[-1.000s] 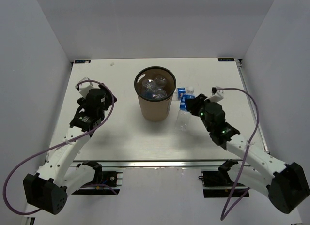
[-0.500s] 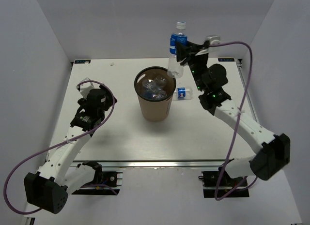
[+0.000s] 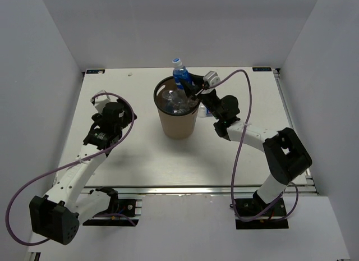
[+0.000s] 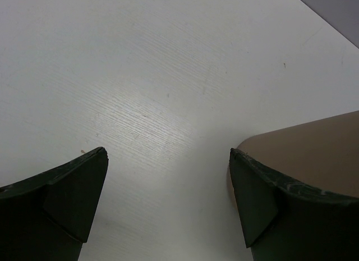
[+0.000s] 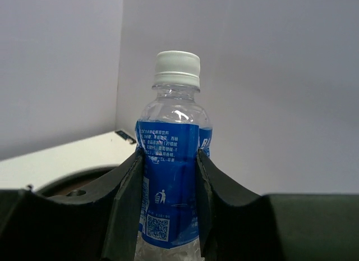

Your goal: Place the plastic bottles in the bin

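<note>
the bin point(image 3: 178, 122) stands upright on the white table point(image 3: 134, 157), and everything here is placed from it. the right gripper point(image 3: 188, 83) reaches in from the bin's right and is clamped on one plastic bottle point(image 3: 180, 76), held over the far right part of the bin's mouth. in the top view this bottle leans a little, with its white cap point(image 3: 177, 61) above and beyond the bin's far rim and its lower end down at the opening. whether the base dips below the rim cannot be told.

in the right wrist view the same bottle point(image 5: 171, 160) stands cap up, and the two dark fingers point(image 5: 128, 199) press on either side of its blue label. the bin's dark rim point(image 5: 70, 183) curves low to the left of it.

inside the bin lie other clear bottles point(image 3: 175, 102), crinkled and heaped together. how many there are cannot be counted.

the left gripper point(image 3: 97, 100) sits well to the bin's left, raised well above the table, with its jaws spread wide and nothing between them. in the left wrist view its fingers point(image 4: 70, 188) frame bare table, and the bin's brown side point(image 4: 314, 146) shows just behind the right-hand finger. a purple cable point(image 3: 238, 132) loops from the right arm, on the bin's right.
</note>
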{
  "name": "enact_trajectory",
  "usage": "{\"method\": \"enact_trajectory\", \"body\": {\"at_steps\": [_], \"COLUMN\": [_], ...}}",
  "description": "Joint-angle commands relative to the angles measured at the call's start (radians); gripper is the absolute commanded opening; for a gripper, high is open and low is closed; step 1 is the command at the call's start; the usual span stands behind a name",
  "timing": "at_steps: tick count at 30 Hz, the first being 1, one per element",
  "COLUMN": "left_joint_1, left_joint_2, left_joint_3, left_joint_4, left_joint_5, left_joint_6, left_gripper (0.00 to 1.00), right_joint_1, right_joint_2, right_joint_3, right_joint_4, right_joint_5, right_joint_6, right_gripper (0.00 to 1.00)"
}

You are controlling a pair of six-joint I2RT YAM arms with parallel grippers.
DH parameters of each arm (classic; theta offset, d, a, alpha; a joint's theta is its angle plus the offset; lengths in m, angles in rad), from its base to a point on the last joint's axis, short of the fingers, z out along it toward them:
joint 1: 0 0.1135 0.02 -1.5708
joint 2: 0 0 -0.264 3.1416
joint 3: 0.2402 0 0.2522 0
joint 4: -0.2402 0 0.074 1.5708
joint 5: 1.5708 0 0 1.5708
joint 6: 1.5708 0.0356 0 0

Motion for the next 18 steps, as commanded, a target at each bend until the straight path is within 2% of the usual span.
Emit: {"method": "enact_trajectory", "body": {"at_steps": [1,4,9,12,13,15,17,18], "left_joint_1": [0.008,0.008,0.008,0.008,0.008,0.008,0.008,0.008], "left_joint_2": [-0.006,-0.007,-0.007,-0.007,-0.007,-0.006,-0.001,-0.001], "left_joint_3": [-0.009,-0.01,-0.012,-0.012,-0.012,-0.012,-0.01,-0.01], "left_joint_4": [0.008,0.005,0.001,0.001,0.001,0.001,0.001,0.002], "left_joint_5": [0.014,0.016,0.016,0.014,0.013,0.01,0.01,0.011], "left_joint_6": [0.004,0.001,-0.001,-0.004,-0.002,-0.001,-0.002,-0.001], "left_gripper": [0.98,0.98,0.98,0.98,0.98,0.98,0.98,0.98], "right_joint_1": [0.005,0.005,0.006,0.007,0.007,0.007,0.007,0.007], "right_joint_2": [0.03,0.047,0.042,0.012,0.004,-0.019,-0.03,-0.039], "right_joint_3": [-0.068,-0.114,-0.167,-0.173,-0.177,-0.197,-0.216,-0.223], "right_joint_4": [0.166,0.181,0.201,0.117,0.101,0.086,0.11,0.124], "right_joint_5": [-0.053,-0.051,-0.052,-0.051,-0.053,-0.036,-0.016,-0.007], "right_joint_6": [-0.026,-0.028,-0.052,-0.066,-0.066,-0.069,-0.066,-0.08], "right_gripper": [0.3,0.35,0.36,0.48,0.56,0.62,0.88,0.89]}}
